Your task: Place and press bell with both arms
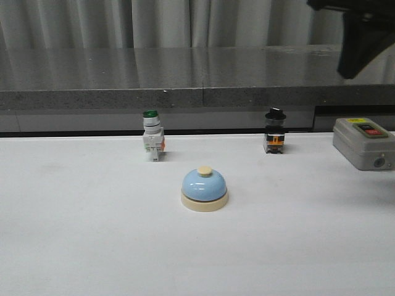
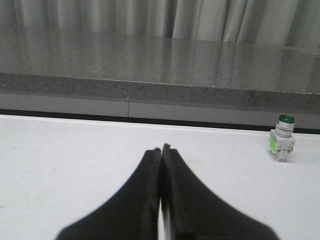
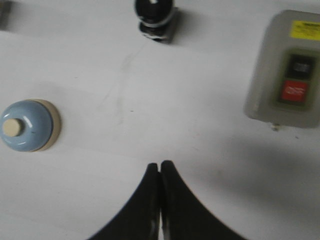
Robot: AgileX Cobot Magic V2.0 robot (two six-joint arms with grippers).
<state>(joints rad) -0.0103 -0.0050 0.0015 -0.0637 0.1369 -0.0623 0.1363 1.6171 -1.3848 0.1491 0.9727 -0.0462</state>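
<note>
Here, in the front view, the small light-blue round bell with a cream base and cream knob [image 1: 204, 189] sits alone on the white table [image 1: 80, 234]. Behind it stand a white switch with a green cap [image 1: 152, 136] and a black-capped switch [image 1: 274, 131]. A grey box with red and black buttons [image 1: 364, 142] is far right.

In the left wrist view, the black left claw [image 2: 161, 149] is pressed together, holding nothing, well away from the green-capped switch [image 2: 282, 145].

In the right wrist view, the black right claw [image 3: 159, 165] is pressed together too, high over the table, with the bell [image 3: 29, 125] well apart from it.
</note>
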